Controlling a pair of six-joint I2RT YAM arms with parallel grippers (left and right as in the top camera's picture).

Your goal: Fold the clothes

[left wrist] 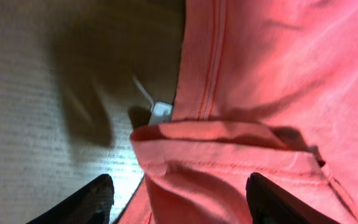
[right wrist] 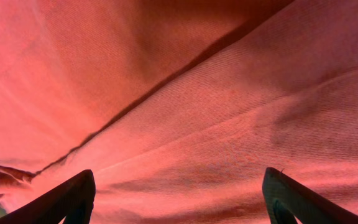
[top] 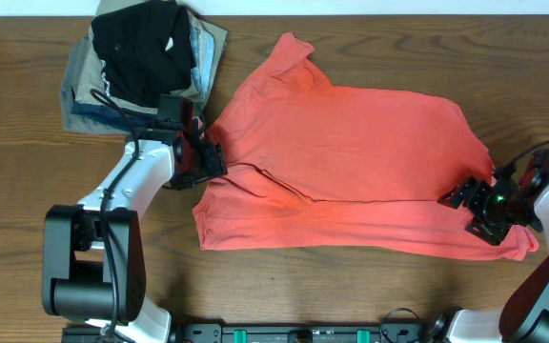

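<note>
The coral-red T-shirt (top: pixel 351 162) lies spread across the middle of the wooden table, partly folded, with a sleeve pointing to the back. My left gripper (top: pixel 210 157) is open at the shirt's left edge; in the left wrist view (left wrist: pixel 179 199) a bunched fold of the red cloth (left wrist: pixel 229 162) lies between the spread fingers, with a small white label (left wrist: pixel 160 111) beside it. My right gripper (top: pixel 457 195) is open at the shirt's right end, low over the cloth; the right wrist view shows red fabric (right wrist: pixel 185 99) filling the space between its wide-apart fingers (right wrist: pixel 179 199).
A stack of folded garments stands at the back left: a black one with white marks (top: pixel 141 43) on top of tan, grey and blue ones (top: pixel 84 95). The left arm's base (top: pixel 93 267) stands at the front left. Bare wood (top: pixel 351 295) lies in front of the shirt.
</note>
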